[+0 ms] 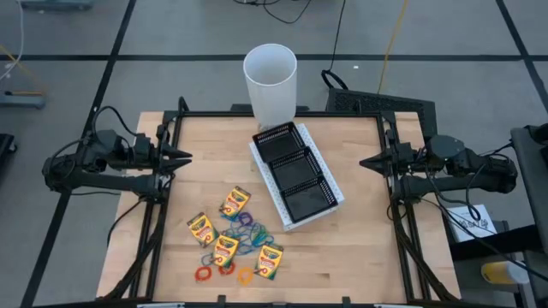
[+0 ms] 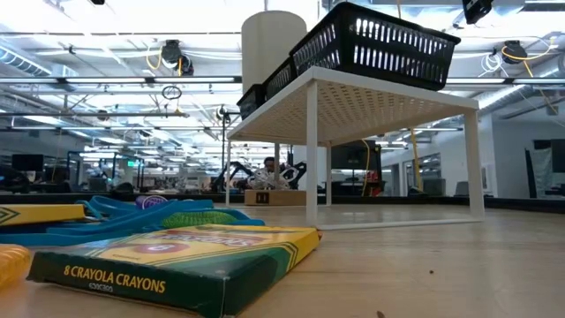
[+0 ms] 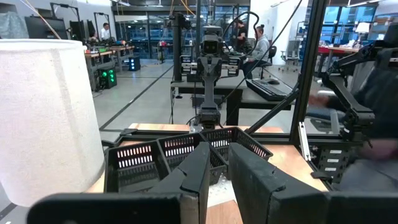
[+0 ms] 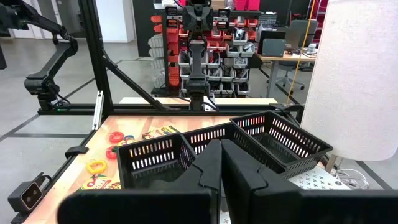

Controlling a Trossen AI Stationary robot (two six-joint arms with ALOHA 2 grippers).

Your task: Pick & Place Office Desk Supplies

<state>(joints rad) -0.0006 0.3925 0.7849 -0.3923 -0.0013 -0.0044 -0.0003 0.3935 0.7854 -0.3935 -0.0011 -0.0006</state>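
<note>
Four yellow-and-green crayon boxes [image 1: 235, 202] [image 1: 200, 228] [image 1: 225, 249] [image 1: 270, 261] lie flat on the wooden table, near its front left. Thin rubber-band loops [image 1: 246, 231] in blue, green and purple lie among them, with two red loops [image 1: 204, 274] and an orange loop [image 1: 245, 275] nearer the front edge. In the low view the nearest box [image 2: 177, 261] lies in front of the loops [image 2: 132, 216]. My left gripper [image 1: 187, 157] is slightly open and empty at the table's left edge. My right gripper [image 1: 366, 161] is shut and empty at the right edge.
A black mesh three-compartment tray [image 1: 295, 171] sits on a white perforated riser [image 2: 353, 97] at the table's middle. A tall white cup [image 1: 271, 81] stands at the far edge behind it. Black frame rails run along the table's sides. People sit at desks in the room beyond.
</note>
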